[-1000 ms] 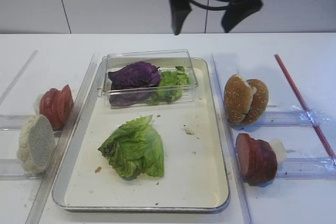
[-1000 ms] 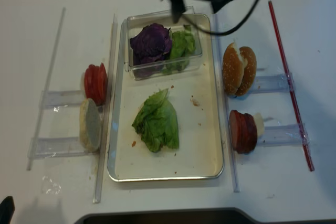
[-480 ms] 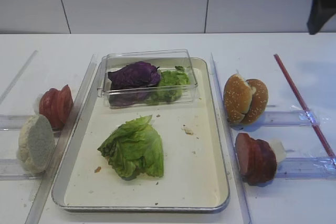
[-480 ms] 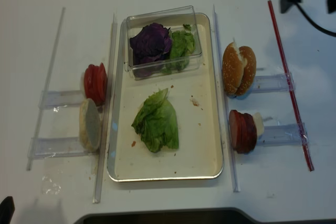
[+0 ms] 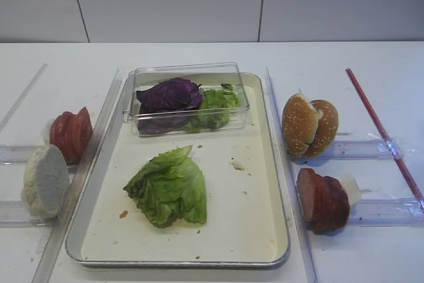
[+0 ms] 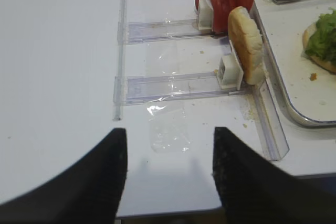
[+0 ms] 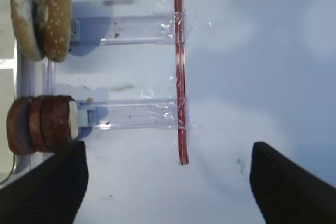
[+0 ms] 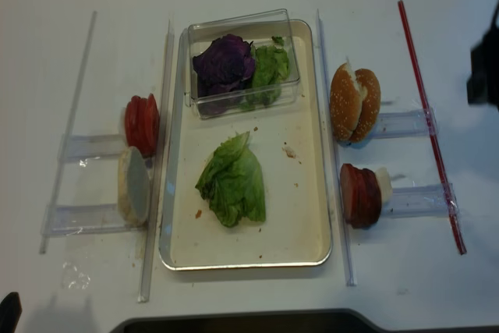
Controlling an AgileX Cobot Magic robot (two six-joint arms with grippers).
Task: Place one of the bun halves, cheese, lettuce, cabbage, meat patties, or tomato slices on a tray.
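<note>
**On the tray: one lettuce leaf, both grippers empty**

Near the middle of the tray (image 5: 265, 183), a little toward its front edge, lies the lettuce (image 5: 169, 187), on a bun half on the crumb-speckled floor and apart from every rim. Against the tray's far edge stands a clear plastic box (image 5: 187, 97) with purple leaves and more green leaves inside.

Off the tray's left edge, on the table, the tomato slices (image 5: 71, 133) stand on edge in a clear holder, and just in front of them a single bun half (image 5: 45, 180) stands on edge too, its pale face showing. Off the right edge, two bun halves (image 5: 309, 126) lean together in another holder; nearer the table's front the meat patties (image 5: 322, 199) stand in a stack on edge, with a pale slice at their outer end. A red stick (image 5: 381, 127) runs along the table's right side.

The right gripper (image 7: 168, 182) hangs over bare table near the red stick, jaws spread wide, holding nothing. The left gripper (image 6: 169, 177) hovers above the table's front left part, half open and also empty.
</note>
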